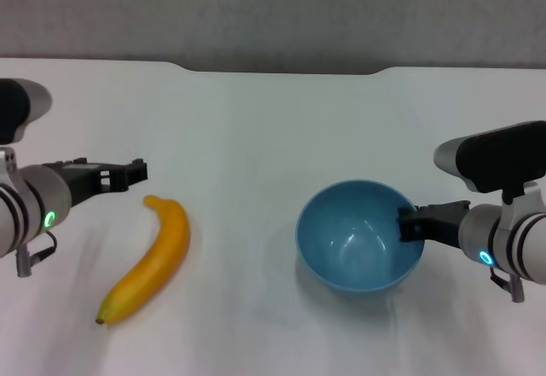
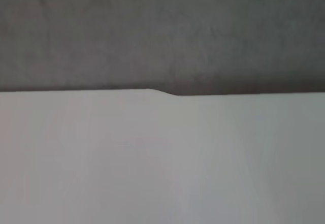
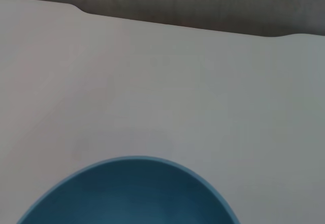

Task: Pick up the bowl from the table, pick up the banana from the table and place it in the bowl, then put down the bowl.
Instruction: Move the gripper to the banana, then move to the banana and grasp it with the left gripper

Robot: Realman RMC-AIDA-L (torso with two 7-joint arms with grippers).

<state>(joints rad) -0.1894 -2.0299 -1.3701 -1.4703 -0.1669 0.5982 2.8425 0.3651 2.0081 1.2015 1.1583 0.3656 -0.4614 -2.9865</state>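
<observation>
Glossy light-blue, the bowl (image 1: 358, 235) sits on the white surface (image 1: 256, 137) with my right pincer (image 1: 409, 222) at its rim; whether it grips the rim I cannot tell. A thin hold on that slick wall could slip or tip the bowl on lifting. My left pincer (image 1: 132, 172) hovers just beside the banana (image 1: 152, 258), whether its jaws are open equally unclear.

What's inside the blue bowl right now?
Nothing: the bowl shows only bare blue interior. The right gripper covers part of its rim. The banana lies on the table.
</observation>
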